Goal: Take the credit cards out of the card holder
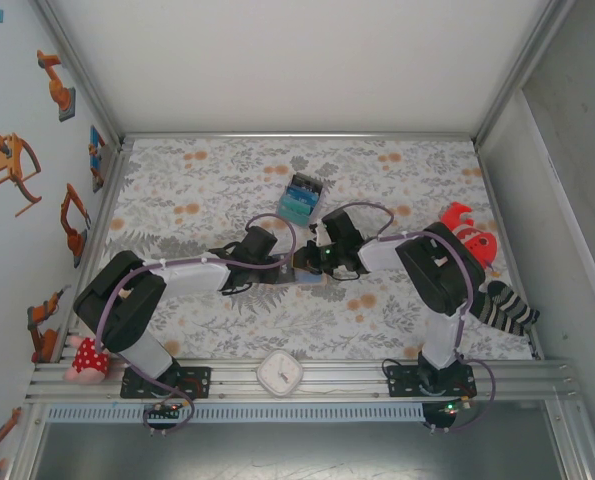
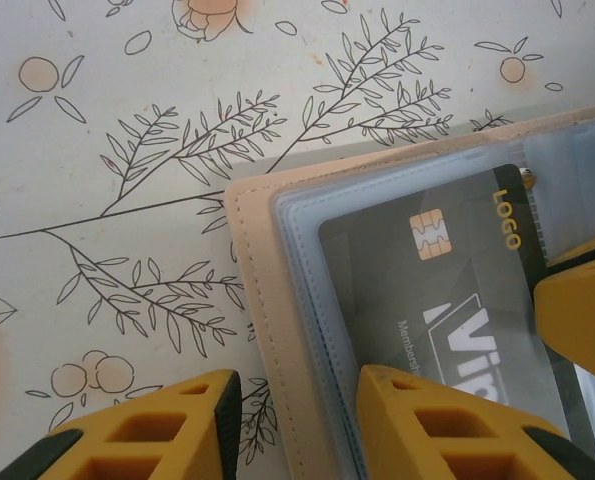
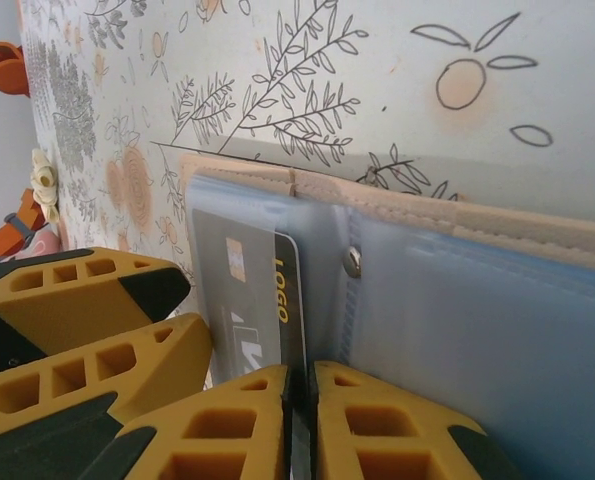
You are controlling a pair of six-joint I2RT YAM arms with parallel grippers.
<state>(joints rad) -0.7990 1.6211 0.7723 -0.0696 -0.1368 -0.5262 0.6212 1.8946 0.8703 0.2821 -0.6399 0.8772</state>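
Note:
The tan card holder (image 2: pixel 257 280) lies open on the floral table, its clear sleeves facing up, under both grippers in the top view (image 1: pixel 307 276). A dark credit card (image 2: pixel 427 270) with a chip and "LOGO" sticks partly out of a sleeve. My right gripper (image 3: pixel 299 385) is shut on this card's (image 3: pixel 242 290) edge, and its yellow finger shows beside the card (image 2: pixel 577 310). My left gripper (image 2: pixel 297 400) is open and straddles the holder's tan edge, with one finger over the table and the other over the sleeve. Both grippers meet at mid-table: left (image 1: pixel 285 266), right (image 1: pixel 315 262).
A clear box of teal, blue and black cards (image 1: pixel 299 198) lies just behind the grippers. A white round clock (image 1: pixel 278 372) sits on the front rail. A red toy (image 1: pixel 469 235) and a striped sock (image 1: pixel 507 308) lie at the right edge, and a red spotted toy (image 1: pixel 85 360) at front left.

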